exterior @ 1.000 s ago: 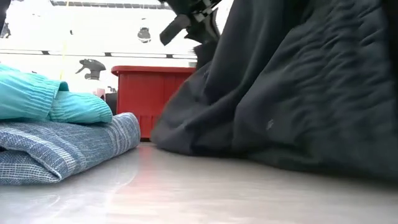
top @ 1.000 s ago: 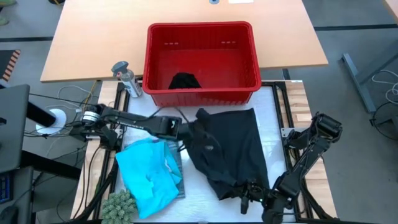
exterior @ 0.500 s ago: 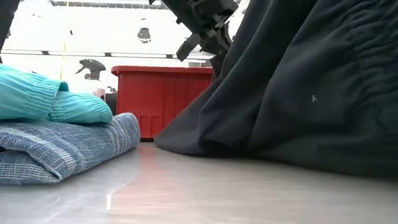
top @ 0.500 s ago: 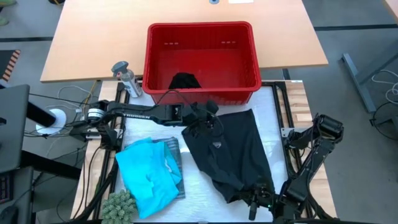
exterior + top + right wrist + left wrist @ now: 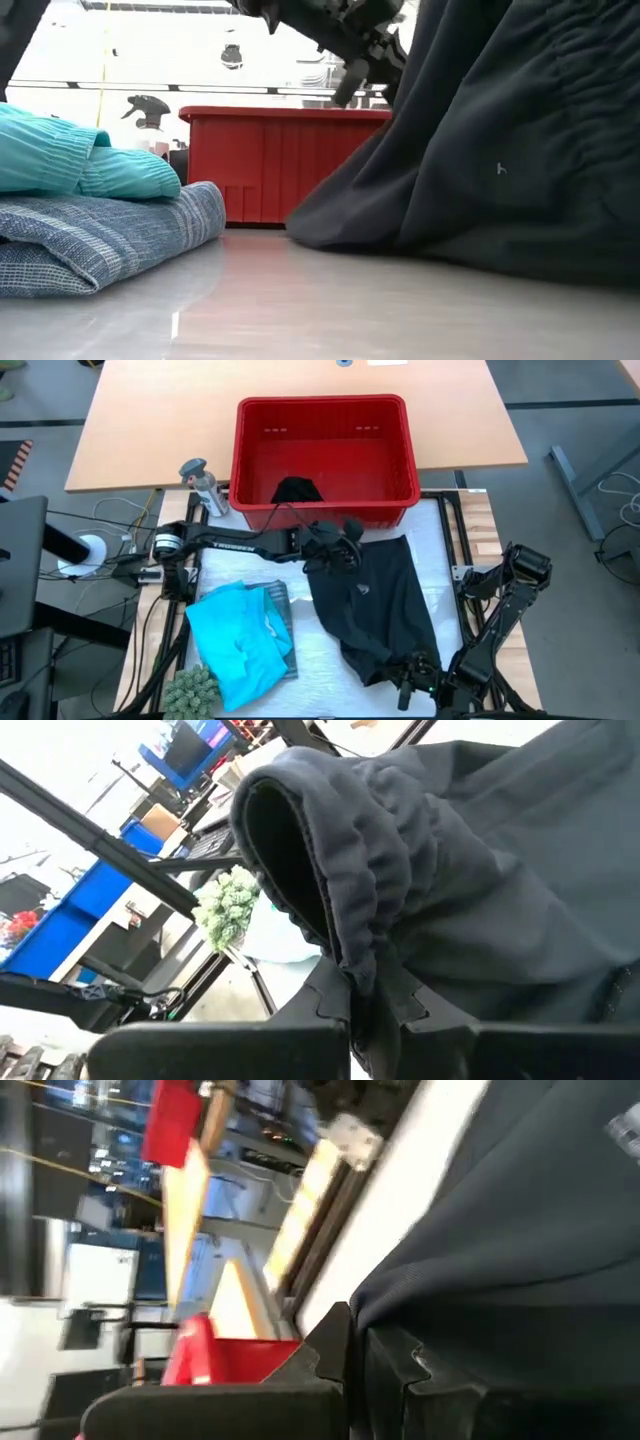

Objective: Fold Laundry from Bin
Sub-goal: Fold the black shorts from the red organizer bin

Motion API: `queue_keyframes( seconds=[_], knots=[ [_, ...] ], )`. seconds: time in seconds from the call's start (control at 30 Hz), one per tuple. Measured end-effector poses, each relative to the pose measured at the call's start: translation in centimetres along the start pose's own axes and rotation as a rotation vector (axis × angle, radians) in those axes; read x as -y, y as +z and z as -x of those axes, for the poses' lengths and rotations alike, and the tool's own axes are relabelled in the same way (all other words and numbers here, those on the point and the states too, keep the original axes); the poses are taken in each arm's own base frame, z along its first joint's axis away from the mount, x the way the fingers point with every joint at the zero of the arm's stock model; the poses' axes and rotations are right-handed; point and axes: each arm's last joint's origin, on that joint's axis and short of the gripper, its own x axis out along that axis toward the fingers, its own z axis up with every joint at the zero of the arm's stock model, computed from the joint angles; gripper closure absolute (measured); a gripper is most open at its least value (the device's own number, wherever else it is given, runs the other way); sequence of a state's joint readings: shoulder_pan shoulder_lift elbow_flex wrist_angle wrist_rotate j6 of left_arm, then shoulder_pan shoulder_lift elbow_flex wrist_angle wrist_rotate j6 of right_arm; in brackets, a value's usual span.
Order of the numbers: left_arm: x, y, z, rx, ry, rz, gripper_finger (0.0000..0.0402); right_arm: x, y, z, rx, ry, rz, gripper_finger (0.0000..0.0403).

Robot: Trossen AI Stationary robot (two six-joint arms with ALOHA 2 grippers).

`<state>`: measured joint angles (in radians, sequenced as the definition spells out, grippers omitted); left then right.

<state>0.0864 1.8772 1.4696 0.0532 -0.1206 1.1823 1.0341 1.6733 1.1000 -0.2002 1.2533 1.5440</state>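
Item 1, nearest you: right end effector (image 5: 412, 678), at the near edge of the table (image 5: 320, 660), pressed together on the gathered hem of the black garment (image 5: 375, 605). The right wrist view shows the cloth bunched between the fingers (image 5: 330, 1005). Risk: the pinch sits on a thick puckered fold; if you pull hard, it may slip out or drag only one layer.

Item 2: folded pile, near left. Turquoise garment (image 5: 235, 645) lies on the striped garment (image 5: 283, 622), with a green knobbly object (image 5: 192, 688) just beside it. Risk: a sweep of the black cloth to that side may catch and undo the pile.

Item 3: left end effector (image 5: 335, 550), at the far corner of the black garment, closed on its edge, as the left wrist view shows. Risk: both arms hold one cloth; uneven travel may stretch it taut and tear it free of one grip.

Item 4, farthest: bin (image 5: 325, 500), touching the table's far side, with one black piece (image 5: 297, 490) inside. Risk: the left arm works close to the bin wall and may knock it. A spray bottle (image 5: 203, 485) stands just beside the bin.
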Motion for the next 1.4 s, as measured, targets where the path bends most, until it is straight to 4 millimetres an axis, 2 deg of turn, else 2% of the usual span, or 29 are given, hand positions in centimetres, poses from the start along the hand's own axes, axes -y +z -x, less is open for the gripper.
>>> queue_keyframes(
  seconds=[0.17, 0.37, 0.5, 0.6, 0.67, 0.9, 1.1, 1.27, 1.4],
  knots=[
    [0.8, -0.1, -2.1, 0.012, 0.006, 0.010, 0.0401, 0.0, 0.1, -0.3, 0.008, -0.006, -0.009, 0.0371],
    [-1.3, 0.2, -4.8, 0.041, 0.089, 0.054, 0.0401, -0.1, 0.1, -0.3, 0.005, -0.001, -0.022, 0.0371],
    [-2.0, -0.4, -6.9, 0.076, 0.086, 0.131, 0.0401, -0.1, 0.1, -0.3, -0.011, 0.002, -0.028, 0.0371],
    [-2.2, -0.1, -8.2, 0.139, 0.089, 0.150, 0.0401, -0.2, 0.1, -0.3, -0.014, 0.003, -0.030, 0.0371],
    [-2.0, 0.1, -9.0, 0.162, 0.083, 0.139, 0.0401, -0.2, 0.1, -0.3, -0.016, 0.002, -0.031, 0.0371],
    [0.6, 0.0, -12.1, 0.179, 0.041, 0.117, 0.0401, -0.1, 0.1, -0.3, -0.016, -0.001, -0.039, 0.0371],
    [2.0, -0.4, -13.6, 0.174, 0.090, 0.084, 0.0401, -0.1, 0.1, -0.3, -0.016, -0.001, -0.042, 0.0371],
    [1.3, -0.7, -13.5, 0.184, 0.139, 0.129, 0.0401, -0.1, 0.1, -0.4, -0.016, 0.000, -0.051, 0.0371],
    [0.7, -1.9, -13.6, 0.175, 0.163, 0.197, 0.0401, -0.1, 0.1, -0.5, -0.012, -0.003, -0.054, 0.0371]
  ],
)
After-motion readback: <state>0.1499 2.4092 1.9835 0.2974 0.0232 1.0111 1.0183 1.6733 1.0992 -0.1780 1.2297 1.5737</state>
